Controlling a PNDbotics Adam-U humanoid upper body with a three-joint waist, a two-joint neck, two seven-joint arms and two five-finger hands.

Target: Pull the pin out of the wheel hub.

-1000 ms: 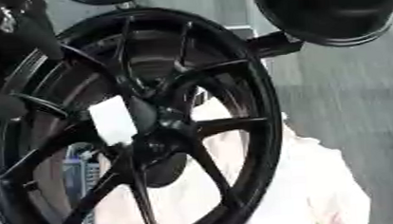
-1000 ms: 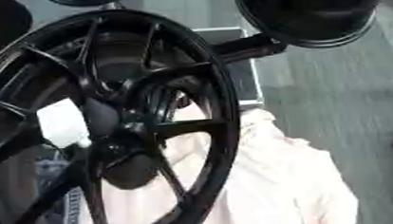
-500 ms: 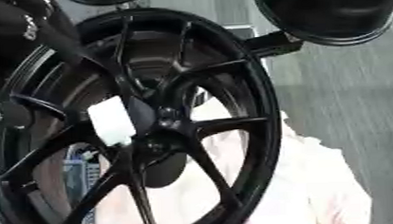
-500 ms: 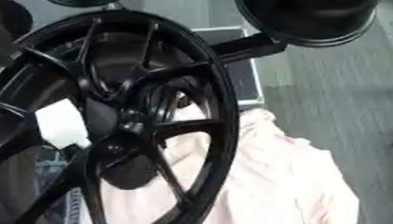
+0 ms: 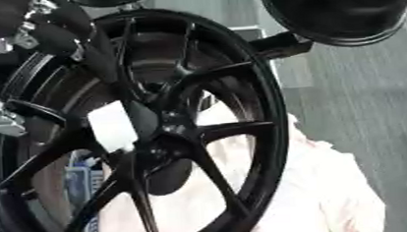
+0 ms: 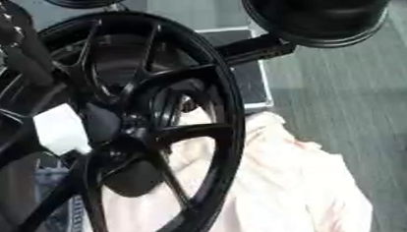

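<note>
In the left eye view, a black wheel (image 5: 156, 135) lies flat and fills the left of the scene, its hub (image 5: 169, 127) at the meeting of the spokes with a white tag (image 5: 113, 126) just to its left; the left hand (image 5: 61, 33) reaches in at the far left rim, and I cannot tell how its fingers stand. No pin can be made out. In the right eye view, a pale cloth (image 6: 288, 193) lies under and right of the wheel, and a second black wheel (image 6: 323, 9) shows at the far right.

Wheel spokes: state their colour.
Glossy black spokes, clearest in the left eye view.

Glossy black wheel hub (image 5: 156, 139); pale cloth (image 6: 279, 193)
</note>
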